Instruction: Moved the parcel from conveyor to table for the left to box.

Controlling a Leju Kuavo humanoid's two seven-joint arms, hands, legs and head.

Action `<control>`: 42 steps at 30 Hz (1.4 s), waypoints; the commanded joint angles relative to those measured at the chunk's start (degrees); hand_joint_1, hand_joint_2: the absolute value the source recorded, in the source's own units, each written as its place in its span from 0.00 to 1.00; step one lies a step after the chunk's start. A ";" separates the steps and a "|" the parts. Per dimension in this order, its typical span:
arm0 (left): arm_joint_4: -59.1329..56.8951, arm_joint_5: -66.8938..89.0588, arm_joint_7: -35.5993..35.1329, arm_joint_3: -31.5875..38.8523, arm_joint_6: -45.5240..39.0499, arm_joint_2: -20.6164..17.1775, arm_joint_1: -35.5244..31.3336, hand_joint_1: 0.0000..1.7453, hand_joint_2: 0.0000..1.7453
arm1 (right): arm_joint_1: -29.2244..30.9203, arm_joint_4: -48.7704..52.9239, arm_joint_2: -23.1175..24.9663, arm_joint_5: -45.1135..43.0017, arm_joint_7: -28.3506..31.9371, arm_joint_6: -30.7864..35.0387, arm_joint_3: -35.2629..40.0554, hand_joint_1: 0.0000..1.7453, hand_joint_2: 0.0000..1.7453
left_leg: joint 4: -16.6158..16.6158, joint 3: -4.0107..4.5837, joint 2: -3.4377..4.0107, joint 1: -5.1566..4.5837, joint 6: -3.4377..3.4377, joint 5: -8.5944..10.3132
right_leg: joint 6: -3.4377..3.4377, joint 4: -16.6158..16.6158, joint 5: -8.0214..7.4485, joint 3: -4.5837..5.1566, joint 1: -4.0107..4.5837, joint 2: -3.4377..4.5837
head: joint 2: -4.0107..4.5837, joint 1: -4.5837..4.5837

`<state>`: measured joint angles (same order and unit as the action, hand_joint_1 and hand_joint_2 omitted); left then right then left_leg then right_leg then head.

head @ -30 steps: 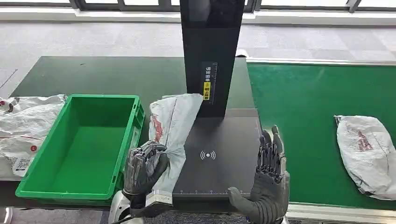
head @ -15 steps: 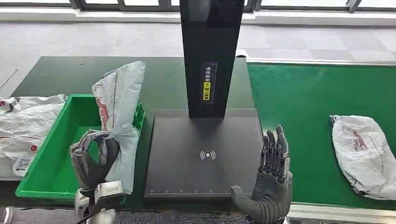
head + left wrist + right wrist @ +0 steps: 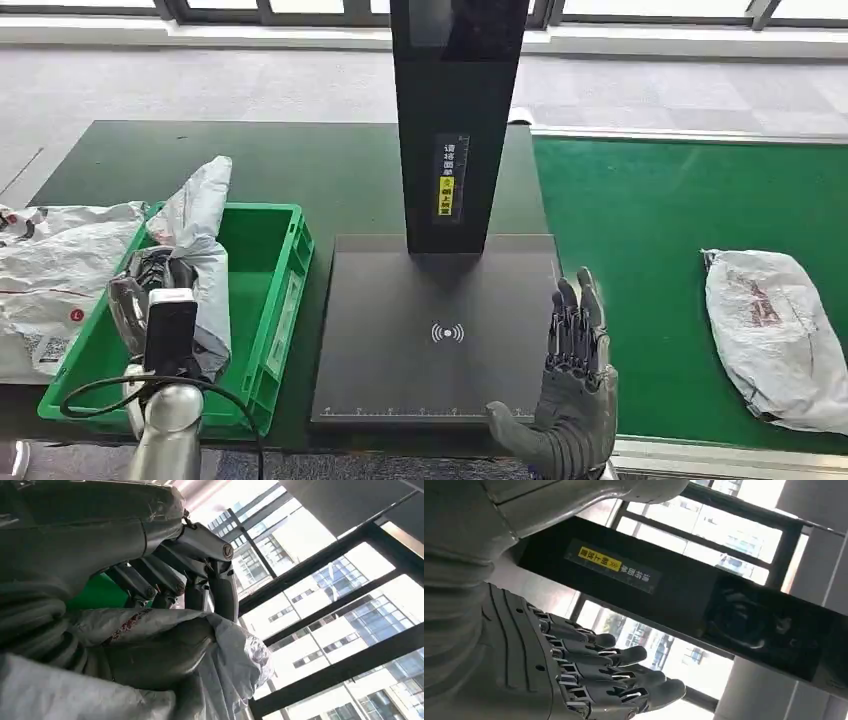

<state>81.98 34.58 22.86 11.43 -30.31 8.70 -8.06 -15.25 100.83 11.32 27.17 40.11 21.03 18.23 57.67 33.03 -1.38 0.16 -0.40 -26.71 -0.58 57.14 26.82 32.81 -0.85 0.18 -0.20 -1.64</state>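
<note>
My left hand (image 3: 150, 290) grips a grey plastic parcel (image 3: 203, 240) and holds it upright over the green box (image 3: 262, 300) at the left of the table. In the left wrist view the fingers (image 3: 200, 565) and thumb (image 3: 155, 650) close around the crinkled parcel (image 3: 220, 655). My right hand (image 3: 575, 380) stands open, fingers straight up, at the front right corner of the black scanner plate (image 3: 440, 330). The right wrist view shows the right hand (image 3: 589, 675) empty below the scanner post (image 3: 704, 600). A second grey parcel (image 3: 775, 335) lies on the green conveyor (image 3: 650, 240).
The black scanner post (image 3: 455, 110) rises from the plate's far edge in the middle of the table. One more grey parcel lies at the table's left end beside the box.
My left hand has carried the parcel leftward from the scanner plate to above the green box. The conveyor parcel has drifted slightly left. My right hand has stayed in place.
</note>
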 commanded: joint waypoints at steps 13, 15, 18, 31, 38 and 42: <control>-2.40 -3.35 2.76 5.31 -0.11 2.57 2.85 0.00 0.00 | 1.87 -3.32 -0.03 -0.35 -0.11 0.13 -2.64 0.00 1.00 | -0.60 -1.04 0.39 0.02 -0.37 -0.31 | 0.36 -0.16 0.32 -1.12 0.07 0.23 | 0.00 0.02; -1.27 -3.73 2.79 4.13 -0.07 2.60 3.50 0.00 0.00 | 1.78 -3.29 -0.11 -0.57 -0.11 0.65 -2.56 0.00 1.00 | -0.55 -1.34 0.27 -0.02 -0.42 -0.49 | 0.40 -0.05 0.53 -1.46 0.04 0.17 | 0.00 0.02; -0.30 -3.82 2.67 2.50 -0.38 2.58 3.86 0.00 0.00 | 1.46 -2.91 -0.25 -0.96 -0.11 1.34 -2.44 0.00 1.00 | -0.65 -1.28 0.42 -0.02 -0.46 -0.47 | 0.46 -0.15 0.51 -1.36 0.08 0.23 | 0.00 0.02; 8.88 -15.29 9.31 0.07 -1.88 5.45 8.47 0.00 0.00 | 1.49 -3.11 0.46 0.11 -0.11 3.74 -6.60 0.00 1.00 | -0.51 -1.77 0.24 0.01 -0.46 -0.63 | 0.44 -0.04 0.68 -1.36 0.04 0.12 | 0.00 0.02; 13.69 -15.90 11.43 -7.49 -3.18 7.34 12.48 0.00 0.00 | 1.79 -5.40 1.79 10.01 -5.01 6.91 -14.39 0.00 1.00 | -0.42 -1.50 0.18 0.01 -0.43 -0.62 | 0.40 -0.09 0.68 -1.16 0.05 0.07 | 0.00 0.00; 15.61 -17.33 13.47 -9.24 -6.18 8.12 13.68 0.00 0.00 | 2.77 -7.32 2.09 15.89 -10.53 9.44 -17.42 0.00 1.00 | -0.41 -1.48 0.26 0.01 -0.39 -0.69 | 0.42 -0.07 0.68 -1.14 0.05 0.15 | 0.00 0.02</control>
<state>94.29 19.21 34.40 7.63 -33.18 15.48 3.17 -14.90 99.69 12.22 36.90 35.30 27.80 9.05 57.29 31.53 -1.16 0.12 -0.79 -27.44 -0.17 57.17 27.56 31.69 -0.86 0.38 -0.20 -1.62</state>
